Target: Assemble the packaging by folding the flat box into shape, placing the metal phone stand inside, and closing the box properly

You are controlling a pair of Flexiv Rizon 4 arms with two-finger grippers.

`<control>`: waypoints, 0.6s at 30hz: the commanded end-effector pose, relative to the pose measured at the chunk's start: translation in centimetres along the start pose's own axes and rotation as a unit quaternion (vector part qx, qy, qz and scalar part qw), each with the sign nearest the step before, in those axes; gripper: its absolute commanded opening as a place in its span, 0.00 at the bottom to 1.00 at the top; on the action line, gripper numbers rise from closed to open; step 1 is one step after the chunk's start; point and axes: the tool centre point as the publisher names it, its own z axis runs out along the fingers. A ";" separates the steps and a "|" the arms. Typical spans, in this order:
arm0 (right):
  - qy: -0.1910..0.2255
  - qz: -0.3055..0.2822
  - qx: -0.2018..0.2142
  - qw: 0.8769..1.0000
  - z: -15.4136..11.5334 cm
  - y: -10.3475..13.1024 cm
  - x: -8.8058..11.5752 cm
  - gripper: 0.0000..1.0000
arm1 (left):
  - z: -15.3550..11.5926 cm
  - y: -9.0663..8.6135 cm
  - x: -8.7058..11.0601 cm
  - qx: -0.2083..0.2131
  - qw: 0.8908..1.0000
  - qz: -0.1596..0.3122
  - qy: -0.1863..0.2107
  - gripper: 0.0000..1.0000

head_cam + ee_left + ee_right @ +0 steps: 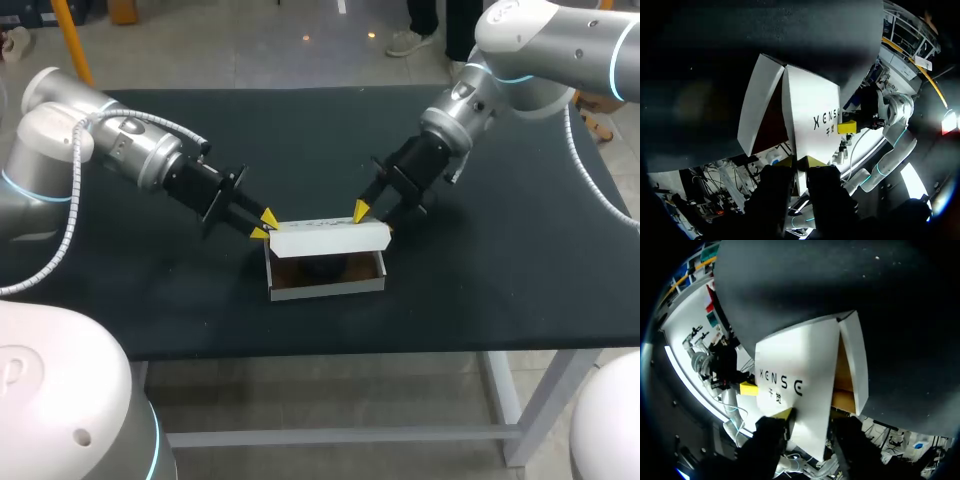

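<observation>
A white box [325, 284] with a brown inside stands open at the table's middle, and a dark phone stand [322, 266] lies in it. Its white lid [330, 238] is raised over the back wall. My left gripper [264, 224] holds the lid's left end. In the left wrist view the lid [810, 105] has its edge pinched between that gripper's [800, 162] yellow tips. My right gripper [372, 218] holds the lid's right end. The right wrist view shows the lid [795, 365] spanning the gap of that gripper [812, 422], both fingers against it.
The black table [500, 270] is bare around the box, with free room on all sides. Its front edge runs a little below the box. My two arms come in from the back left and back right, meeting over the box.
</observation>
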 end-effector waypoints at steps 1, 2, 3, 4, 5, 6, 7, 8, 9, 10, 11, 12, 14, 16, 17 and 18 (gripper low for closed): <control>-0.002 0.000 0.004 1.000 0.4 0.3 0.2 0.42 | 0.4 -0.4 0.2 -0.003 1.000 0.000 -0.003 0.13; -0.002 0.000 0.004 1.000 0.4 0.3 0.1 0.42 | 0.4 -0.4 0.1 -0.004 1.000 0.000 -0.003 0.14; -0.003 0.000 0.004 1.000 0.4 0.4 0.0 0.42 | 0.4 -0.5 0.0 -0.005 1.000 0.000 -0.003 0.15; -0.003 0.001 0.004 1.000 0.5 0.4 -0.1 0.43 | 0.4 -0.6 -0.1 -0.006 1.000 -0.001 -0.004 0.15; -0.003 0.001 0.005 1.000 0.5 0.4 -0.2 0.43 | 0.4 -0.6 -0.2 -0.006 1.000 -0.001 -0.004 0.15; -0.003 0.001 0.005 1.000 0.5 0.4 -0.3 0.43 | 0.4 -0.7 -0.3 -0.007 1.000 -0.001 -0.004 0.15; -0.004 0.001 0.005 1.000 0.6 0.4 -0.4 0.43 | 0.4 -0.7 -0.4 -0.007 1.000 -0.001 -0.005 0.16; -0.005 0.001 0.005 1.000 0.6 0.3 -0.5 0.43 | 0.5 -0.8 -0.5 -0.007 1.000 0.000 -0.007 0.17; -0.006 0.001 0.004 1.000 0.7 0.3 -0.5 0.43 | 0.6 -0.8 -0.5 -0.008 1.000 0.000 -0.008 0.17; -0.006 0.001 0.004 1.000 0.7 0.2 -0.6 0.43 | 0.6 -0.8 -0.6 -0.008 1.000 0.000 -0.008 0.18; -0.008 0.001 0.002 1.000 0.8 0.1 -0.7 0.44 | 0.6 -0.9 -0.7 -0.008 1.000 0.001 -0.009 0.19; -0.009 0.000 0.002 1.000 0.8 0.1 -0.7 0.44 | 0.7 -0.9 -0.8 -0.008 1.000 0.001 -0.010 0.19; -0.011 0.000 0.001 1.000 0.9 0.0 -0.9 0.44 | 0.6 -0.9 -1.1 -0.008 1.000 0.003 -0.010 0.20; -0.013 0.000 -0.001 1.000 0.9 -0.1 -1.0 0.44 | 0.6 -1.0 -1.3 -0.007 1.000 0.004 -0.011 0.22; -0.014 0.001 -0.001 1.000 0.9 0.0 -1.1 0.44 | 0.6 -1.0 -1.4 -0.007 1.000 0.004 -0.011 0.22; -0.014 0.002 -0.001 1.000 0.9 0.0 -1.2 0.44 | 0.6 -1.0 -1.5 -0.006 1.000 0.004 -0.012 0.23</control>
